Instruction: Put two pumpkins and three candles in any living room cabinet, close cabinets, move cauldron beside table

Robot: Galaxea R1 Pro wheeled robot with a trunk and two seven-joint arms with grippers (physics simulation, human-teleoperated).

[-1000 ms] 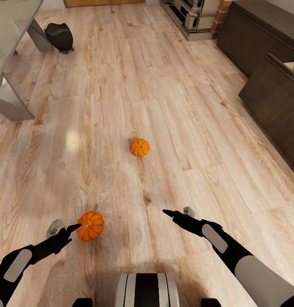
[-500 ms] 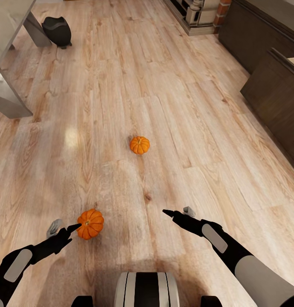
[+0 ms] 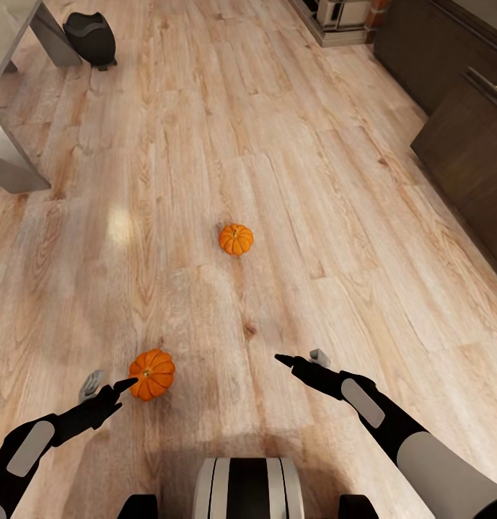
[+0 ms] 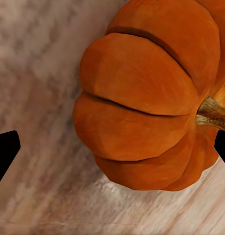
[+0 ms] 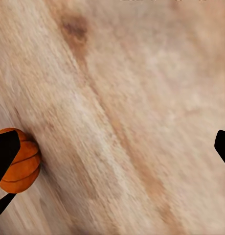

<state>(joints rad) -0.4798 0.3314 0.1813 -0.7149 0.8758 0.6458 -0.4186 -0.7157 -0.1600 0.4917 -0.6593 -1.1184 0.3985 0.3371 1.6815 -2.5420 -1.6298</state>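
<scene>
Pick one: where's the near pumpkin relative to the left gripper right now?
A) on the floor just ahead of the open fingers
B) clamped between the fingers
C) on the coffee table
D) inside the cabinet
A: the near pumpkin sits on the wood floor just beyond the left gripper, whose fingers are spread and not closed on it.

Orange pumpkins on pale wood

Two ribbed orange pumpkins (image 3: 151, 374) (image 3: 236, 239) lay on the pale streaked-grain floor (image 3: 277, 144); cauldron (image 3: 91, 37) black, cabinet (image 3: 450, 79) dark brown.

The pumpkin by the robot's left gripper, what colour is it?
Orange, with a brownish stem; the pumpkin shows best in the left wrist view.
</scene>
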